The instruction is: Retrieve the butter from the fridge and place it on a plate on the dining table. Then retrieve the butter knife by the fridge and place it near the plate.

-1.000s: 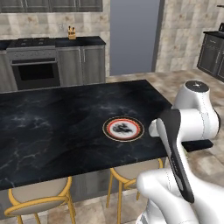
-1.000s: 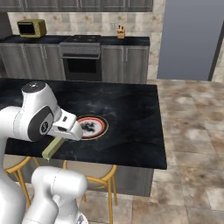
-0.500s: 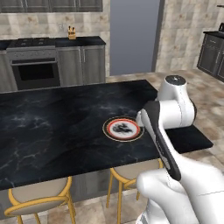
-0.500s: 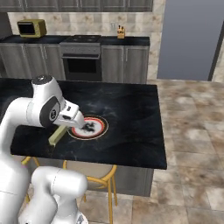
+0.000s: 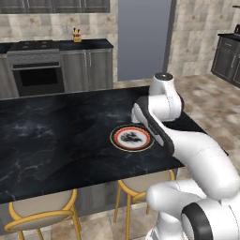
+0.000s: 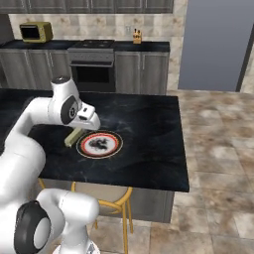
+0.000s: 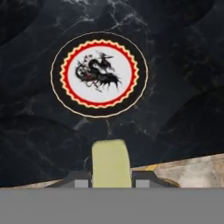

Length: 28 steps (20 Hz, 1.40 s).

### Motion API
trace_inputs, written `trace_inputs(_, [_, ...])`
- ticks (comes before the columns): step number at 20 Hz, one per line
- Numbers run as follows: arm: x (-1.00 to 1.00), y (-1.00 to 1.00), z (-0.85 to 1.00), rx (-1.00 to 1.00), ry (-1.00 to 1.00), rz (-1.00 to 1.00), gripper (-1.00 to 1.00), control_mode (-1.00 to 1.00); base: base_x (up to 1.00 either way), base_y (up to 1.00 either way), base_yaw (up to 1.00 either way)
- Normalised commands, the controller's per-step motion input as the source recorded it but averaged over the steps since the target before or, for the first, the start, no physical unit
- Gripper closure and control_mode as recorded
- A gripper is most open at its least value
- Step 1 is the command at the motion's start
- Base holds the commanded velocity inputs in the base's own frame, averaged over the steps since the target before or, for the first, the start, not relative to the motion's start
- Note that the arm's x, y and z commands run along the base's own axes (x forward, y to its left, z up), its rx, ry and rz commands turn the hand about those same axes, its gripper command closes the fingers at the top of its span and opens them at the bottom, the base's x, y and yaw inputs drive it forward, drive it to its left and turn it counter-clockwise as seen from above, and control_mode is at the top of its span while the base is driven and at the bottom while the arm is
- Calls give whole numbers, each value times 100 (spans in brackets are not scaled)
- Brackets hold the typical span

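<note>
1. The gripper (image 7: 111, 180) is seen at the bottom centre of the hand view, its jaws closed narrowly on the butter (image 7: 111, 162), a pale yellow-green stick held between the two dark finger tips.
2. In the right base view the butter (image 6: 74, 137) is seen at centre left, hanging below the hand and tilted, just beside the left rim of the plate (image 6: 98, 144) and above the dining table (image 6: 149, 149).
3. The coming move is judged to turn on one relation: in the hand view the plate (image 7: 99, 74) lies straight ahead of the gripper, toward the upper centre of the frame, and the stick's long axis points at it.
4. In the left base view the plate (image 5: 131, 138) is seen at centre frame on the black marble top (image 5: 56, 140), not covered by the arm.
5. No brand, label or legible writing is found; the plate bears only a dark dragon-like figure on white inside a red scalloped ring.
</note>
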Motion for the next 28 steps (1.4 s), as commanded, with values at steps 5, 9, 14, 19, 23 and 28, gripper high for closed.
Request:
trace_inputs(5, [97,10,-43,-1,9,0,100,-100,0,0,0])
trace_inputs(9, [97,0,-57,-7,17,0,100,-100,0,0,0])
trace_inputs(14, [74,0,-56,-7,12,0,100,-100,0,0,0])
trace_inputs(19, [43,0,-42,0,0,0,100,-100,0,0,0])
trace_inputs(23, [23,0,-37,1,-8,0,100,-100,0,0,0])
trace_inputs(28, [17,0,-44,0,-13,-2,100,-100,0,0,0])
